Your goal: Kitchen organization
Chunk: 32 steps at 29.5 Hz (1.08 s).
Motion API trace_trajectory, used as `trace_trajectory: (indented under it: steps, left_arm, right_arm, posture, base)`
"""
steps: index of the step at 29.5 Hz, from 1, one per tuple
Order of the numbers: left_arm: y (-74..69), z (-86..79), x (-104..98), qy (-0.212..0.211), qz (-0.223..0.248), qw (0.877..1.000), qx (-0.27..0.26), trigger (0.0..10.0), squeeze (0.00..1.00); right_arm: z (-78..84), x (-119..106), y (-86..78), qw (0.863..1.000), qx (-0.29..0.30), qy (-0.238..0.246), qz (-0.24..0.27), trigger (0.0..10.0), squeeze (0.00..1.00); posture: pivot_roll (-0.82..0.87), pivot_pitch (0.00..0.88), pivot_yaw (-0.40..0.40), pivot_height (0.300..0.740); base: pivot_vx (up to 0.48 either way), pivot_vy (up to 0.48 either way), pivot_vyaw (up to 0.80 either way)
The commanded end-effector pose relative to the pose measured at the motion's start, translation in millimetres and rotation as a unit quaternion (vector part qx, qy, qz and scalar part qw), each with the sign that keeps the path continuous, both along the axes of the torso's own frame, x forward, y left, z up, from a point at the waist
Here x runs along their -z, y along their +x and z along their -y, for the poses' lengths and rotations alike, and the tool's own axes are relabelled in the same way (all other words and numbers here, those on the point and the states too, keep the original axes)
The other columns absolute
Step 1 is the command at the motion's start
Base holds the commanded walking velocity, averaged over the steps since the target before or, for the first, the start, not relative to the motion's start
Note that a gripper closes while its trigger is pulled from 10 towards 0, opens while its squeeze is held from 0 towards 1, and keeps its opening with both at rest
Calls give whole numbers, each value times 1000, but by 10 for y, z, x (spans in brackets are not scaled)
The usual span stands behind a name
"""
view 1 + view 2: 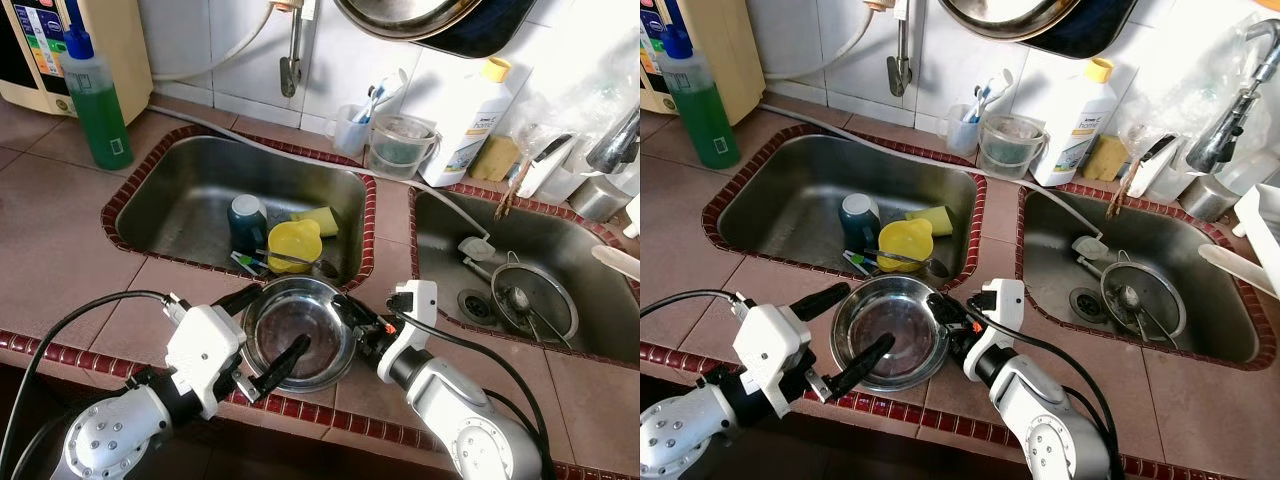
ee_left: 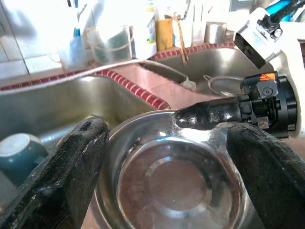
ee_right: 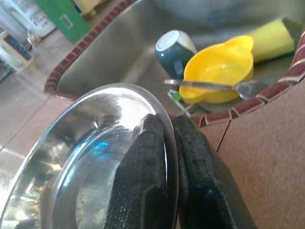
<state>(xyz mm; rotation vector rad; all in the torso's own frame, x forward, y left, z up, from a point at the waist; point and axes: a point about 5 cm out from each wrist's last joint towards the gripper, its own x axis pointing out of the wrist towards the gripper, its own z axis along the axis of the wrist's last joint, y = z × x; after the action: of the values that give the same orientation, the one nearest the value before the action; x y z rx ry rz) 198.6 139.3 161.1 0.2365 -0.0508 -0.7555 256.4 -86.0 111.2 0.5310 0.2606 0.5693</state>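
While the right gripper (image 3: 167, 157) is pinched tight on the rim of the steel bowl (image 1: 300, 335), one finger inside the wall and one outside, the hold is a thin one on smooth metal, so I judge the bowl could swivel or slide out if it is lifted by that edge alone. It sits on the tiled counter (image 1: 60, 270) between the front edge and the left sink (image 1: 190, 190), near enough to the red border tiles that a slip could send it off the counter or clattering into the basin. Beside it the left gripper (image 1: 265, 335) stands with its fingers spread wide, one tip reaching into the bowl and the other out past the rim, holding nothing; a careless closing there might knock the bowl against the right gripper's hold. Just beyond, the sink holds a yellow cup (image 1: 294, 243), a spoon (image 1: 290, 260) laid across it, an upturned dark green mug (image 1: 247, 220) and a yellow sponge (image 1: 318, 218), which crowd the near corner. Further off stand a green soap bottle (image 1: 98, 105), a white bottle (image 1: 468, 118) and the right sink (image 1: 560, 250) with its strainer (image 1: 530, 298)
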Motion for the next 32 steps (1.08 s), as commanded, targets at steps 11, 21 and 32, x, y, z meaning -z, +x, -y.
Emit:
trace_trajectory:
  steps: [11,21,32]
  left_arm:
    - [186,-38,-20,-25,8,999,-29,10000,0]
    - [386,-5,-62,-70,18,995,-75,10000,0]
    - [594,-38,-150,-101,37,987,-122,10000,0]
  right_arm:
    - [165,-93,27,993,57,-41,98,6275,0]
    - [231,-287,113,973,106,-73,192,10000,0]
    - [327,-422,247,953,163,-87,242,10000,0]
  posture:
    - [-70,26,-121,740]
    - [-100,3,-103,740]
    - [-107,0,-91,740]
  base:
    - [0,0,0]
    - [0,0,0]
    - [0,0,0]
